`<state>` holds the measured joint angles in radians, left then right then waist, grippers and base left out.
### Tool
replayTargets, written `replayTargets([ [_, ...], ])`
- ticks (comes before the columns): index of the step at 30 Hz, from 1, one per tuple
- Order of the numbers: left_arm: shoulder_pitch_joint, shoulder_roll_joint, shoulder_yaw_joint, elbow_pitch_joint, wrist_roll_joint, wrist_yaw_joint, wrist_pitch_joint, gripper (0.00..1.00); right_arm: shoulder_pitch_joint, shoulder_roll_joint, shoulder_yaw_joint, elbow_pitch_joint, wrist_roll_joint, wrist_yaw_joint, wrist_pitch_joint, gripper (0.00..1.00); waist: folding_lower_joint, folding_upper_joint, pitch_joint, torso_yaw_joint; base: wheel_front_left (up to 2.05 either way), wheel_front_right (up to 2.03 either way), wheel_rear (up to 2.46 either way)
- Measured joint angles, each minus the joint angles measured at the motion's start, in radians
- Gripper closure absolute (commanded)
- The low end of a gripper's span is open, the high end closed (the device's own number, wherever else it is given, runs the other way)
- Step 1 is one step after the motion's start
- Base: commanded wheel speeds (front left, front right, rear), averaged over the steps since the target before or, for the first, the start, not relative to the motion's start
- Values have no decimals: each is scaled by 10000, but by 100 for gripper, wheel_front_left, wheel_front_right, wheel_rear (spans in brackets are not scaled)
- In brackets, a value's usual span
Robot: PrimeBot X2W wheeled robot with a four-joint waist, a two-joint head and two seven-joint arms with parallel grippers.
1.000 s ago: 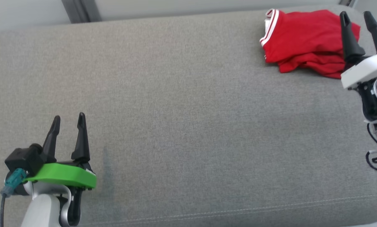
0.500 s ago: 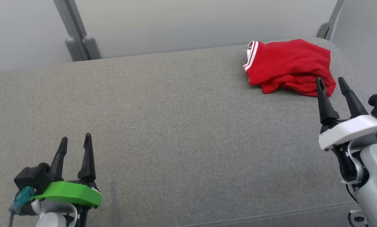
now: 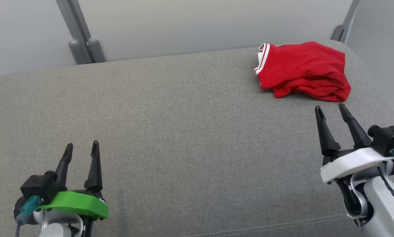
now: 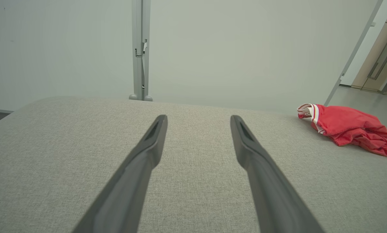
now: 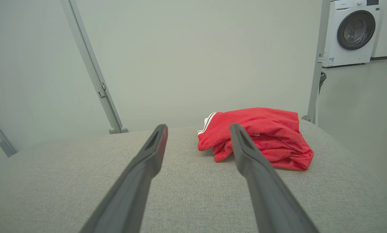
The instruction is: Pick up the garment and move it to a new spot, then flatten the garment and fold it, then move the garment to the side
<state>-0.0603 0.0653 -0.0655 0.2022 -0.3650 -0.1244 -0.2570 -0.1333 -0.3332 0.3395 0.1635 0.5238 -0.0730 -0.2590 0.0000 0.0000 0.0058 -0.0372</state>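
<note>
Right wrist view: finger is covering part of the red garment; top edge is cropping the washing machine, sticker too small to read. Head view: left forearm and right forearm are running off the bottom edge.

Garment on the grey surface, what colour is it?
The garment is red with white striped trim; clearest in the head view.

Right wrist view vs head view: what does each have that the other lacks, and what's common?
Right wrist view extra: a white washing machine in the background, right. Head view extra: the left gripper, open, over the grey cushion. Both: the red garment lying at the cushion's far right corner, and the open right gripper short of it, not touching.
</note>
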Motion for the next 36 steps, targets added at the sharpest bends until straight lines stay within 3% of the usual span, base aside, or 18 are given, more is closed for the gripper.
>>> replayTargets([
  [36,109,-104,6,-58,228,0,0,0,1267,696,-963,-932,-1028,-33,0,0,0,0,55,187,0,0,0],
])
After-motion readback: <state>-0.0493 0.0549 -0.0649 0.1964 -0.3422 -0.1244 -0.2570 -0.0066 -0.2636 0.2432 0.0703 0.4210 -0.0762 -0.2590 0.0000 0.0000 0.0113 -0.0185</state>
